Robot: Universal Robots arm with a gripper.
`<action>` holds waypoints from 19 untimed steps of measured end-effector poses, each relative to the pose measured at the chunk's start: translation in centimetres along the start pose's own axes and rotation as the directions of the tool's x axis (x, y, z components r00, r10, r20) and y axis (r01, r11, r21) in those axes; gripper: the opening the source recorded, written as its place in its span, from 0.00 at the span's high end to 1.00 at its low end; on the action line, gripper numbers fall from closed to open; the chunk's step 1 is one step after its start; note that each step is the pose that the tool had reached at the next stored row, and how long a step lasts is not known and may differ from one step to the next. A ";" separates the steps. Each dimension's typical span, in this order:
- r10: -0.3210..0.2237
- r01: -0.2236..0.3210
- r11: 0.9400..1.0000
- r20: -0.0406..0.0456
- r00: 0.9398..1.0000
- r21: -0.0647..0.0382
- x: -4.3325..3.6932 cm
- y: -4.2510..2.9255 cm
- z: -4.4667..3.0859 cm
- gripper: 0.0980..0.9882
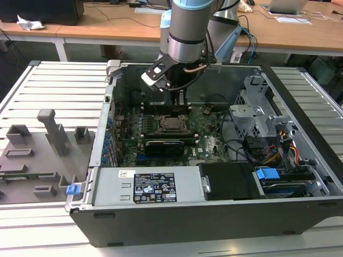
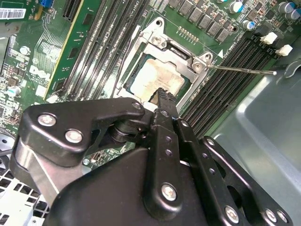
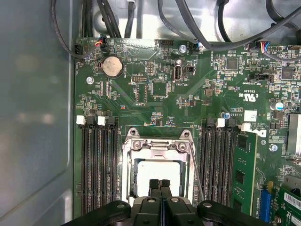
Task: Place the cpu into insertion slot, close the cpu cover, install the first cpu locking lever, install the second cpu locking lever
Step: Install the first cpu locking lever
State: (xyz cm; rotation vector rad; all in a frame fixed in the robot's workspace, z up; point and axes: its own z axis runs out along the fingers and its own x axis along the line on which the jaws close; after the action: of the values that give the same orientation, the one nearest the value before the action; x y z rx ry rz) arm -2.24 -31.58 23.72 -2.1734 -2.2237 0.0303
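Exterior view: the arm (image 1: 185, 32) reaches down into an open computer case (image 1: 300, 176) that lies on a slatted table (image 1: 59, 85). The gripper (image 1: 181, 107) hangs low over the socket in the middle of the green board (image 1: 214, 142).
Gripper: in both wrist views its two black fingers (image 3: 154, 183) are pressed together with nothing between them. The tips sit over one edge of the chip. I cannot tell whether they touch it.
Chip: the chip (image 2: 155, 77) sits in the socket, its pale, smudged metal top facing up.
Cover: the silvery cover (image 3: 157, 146) lies flat around the chip, which shows through its open middle.
Lever: a thin metal lever (image 2: 240, 70) runs from one corner of the socket out across the neighbouring memory slots (image 3: 96, 165). I cannot tell whether it is hooked down.
Board: black memory slots flank the socket on both sides, and a round coin battery (image 3: 113, 67) sits further up the board.
Case: a grey power box (image 1: 153, 187) with a label fills the near edge, with a blue clip (image 1: 268, 174) beside it towards the exterior view's right.
Table: a grey holder tray (image 1: 37, 155) with upright blocks rests on the exterior view's left, well apart from the gripper.
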 end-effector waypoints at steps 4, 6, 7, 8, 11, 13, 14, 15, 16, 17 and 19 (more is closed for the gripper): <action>0.000 0.000 1.000 0.000 1.000 0.000 0.00 0.00 -0.11 0.99; 0.001 -0.001 1.000 0.000 1.000 0.000 0.00 -0.01 -0.17 0.99; 0.001 -0.001 1.000 0.000 1.000 0.000 0.00 0.00 -0.18 0.99; 0.001 -0.001 1.000 0.000 1.000 0.000 0.00 -0.01 -0.22 0.99; 0.002 -0.002 1.000 0.000 1.000 0.000 0.01 -0.01 -0.32 0.99; 0.002 -0.002 1.000 0.000 1.000 0.000 0.00 -0.02 -0.47 0.99; 0.002 -0.002 1.000 0.000 1.000 0.000 0.00 -0.02 -0.51 0.99; 0.003 -0.003 1.000 0.000 1.000 0.000 0.01 -0.02 -0.56 0.99; 0.003 -0.003 1.000 0.000 1.000 0.000 0.01 -0.03 -0.75 0.99; 0.003 -0.003 1.000 0.000 1.000 0.000 0.01 -0.04 -1.04 0.99; 0.003 -0.003 1.000 0.004 1.000 -0.008 0.01 -0.07 -1.35 0.99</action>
State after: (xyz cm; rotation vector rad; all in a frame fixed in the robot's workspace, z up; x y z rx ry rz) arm -2.26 -31.57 25.07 -2.1830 -2.2260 0.0260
